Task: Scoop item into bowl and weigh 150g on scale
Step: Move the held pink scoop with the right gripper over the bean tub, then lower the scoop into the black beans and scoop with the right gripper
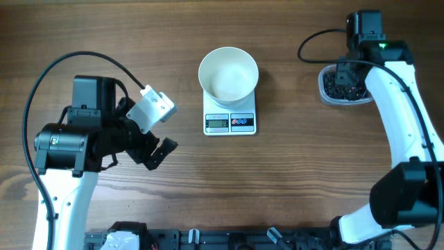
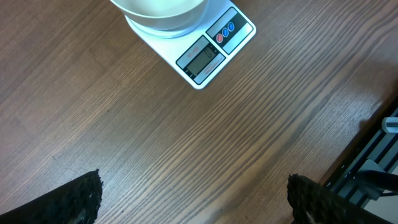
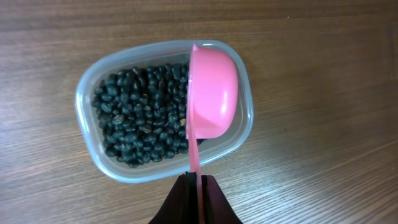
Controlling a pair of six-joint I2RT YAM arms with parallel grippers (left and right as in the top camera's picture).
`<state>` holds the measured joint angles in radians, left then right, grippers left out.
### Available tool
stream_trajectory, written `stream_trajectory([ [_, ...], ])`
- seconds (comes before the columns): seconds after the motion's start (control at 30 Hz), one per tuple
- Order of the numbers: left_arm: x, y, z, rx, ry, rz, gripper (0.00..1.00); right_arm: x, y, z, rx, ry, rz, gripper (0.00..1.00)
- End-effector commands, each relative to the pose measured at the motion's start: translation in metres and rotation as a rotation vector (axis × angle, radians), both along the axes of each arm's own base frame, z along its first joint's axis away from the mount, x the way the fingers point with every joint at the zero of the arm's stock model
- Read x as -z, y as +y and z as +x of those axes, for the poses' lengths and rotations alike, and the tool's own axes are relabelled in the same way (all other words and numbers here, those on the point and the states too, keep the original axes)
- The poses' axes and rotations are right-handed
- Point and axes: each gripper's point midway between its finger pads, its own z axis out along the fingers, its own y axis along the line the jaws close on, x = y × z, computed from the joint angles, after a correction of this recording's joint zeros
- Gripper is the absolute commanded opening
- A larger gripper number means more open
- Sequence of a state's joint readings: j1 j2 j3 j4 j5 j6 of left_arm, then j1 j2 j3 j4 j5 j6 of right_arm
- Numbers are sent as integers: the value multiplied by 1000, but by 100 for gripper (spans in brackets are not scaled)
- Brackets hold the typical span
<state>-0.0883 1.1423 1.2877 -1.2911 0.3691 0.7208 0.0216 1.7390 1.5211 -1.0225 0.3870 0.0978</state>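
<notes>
Now the right gripper [image 3: 198,186] pinches a pink scoop [image 3: 212,93] in a tub of black beans [image 3: 140,121], while the left gripper [image 1: 161,132] hovers spread wide

Seen from the right wrist, the two dark fingers press together on the scoop's thin handle, and the scoop head stands on edge inside the right end of the clear plastic tub [image 3: 87,106], its rounded back facing the camera. The glossy beans lie in a loose dark heap filling the rest of the tub, which sits at the far right of the wooden table [image 1: 291,173]. At the table's middle, well apart from the tub, a round white bowl [image 1: 228,73] stands on the small white scale [image 1: 229,123], whose grey display and three buttons face the near edge. The left gripper is to the left of the scale, holding nothing
</notes>
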Motion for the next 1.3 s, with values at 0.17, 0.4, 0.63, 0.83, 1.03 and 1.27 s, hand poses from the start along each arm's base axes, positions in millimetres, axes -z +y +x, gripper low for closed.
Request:
stream_trajectory([
  [0.17,-5,-2,-1,-1,-12,-23,100,14,-6,4,-60,70,-58,4],
  [0.4,-5,-2,-1,-1,-12,-23,100,26,7,3,-96,100,20,4],
  [0.63,-5,-2,-1,-1,-12,-23,100,34,28,-3,-132,128,140,4],
  [0.83,-5,-2,-1,-1,-12,-23,100,37,37,-6,-108,132,208,4],
  [1.03,-5,-2,-1,-1,-12,-23,100,39,46,-7,-80,124,297,4],
  [1.27,-5,-2,-1,-1,-12,-23,100,39,38,-8,5,104,386,4],
])
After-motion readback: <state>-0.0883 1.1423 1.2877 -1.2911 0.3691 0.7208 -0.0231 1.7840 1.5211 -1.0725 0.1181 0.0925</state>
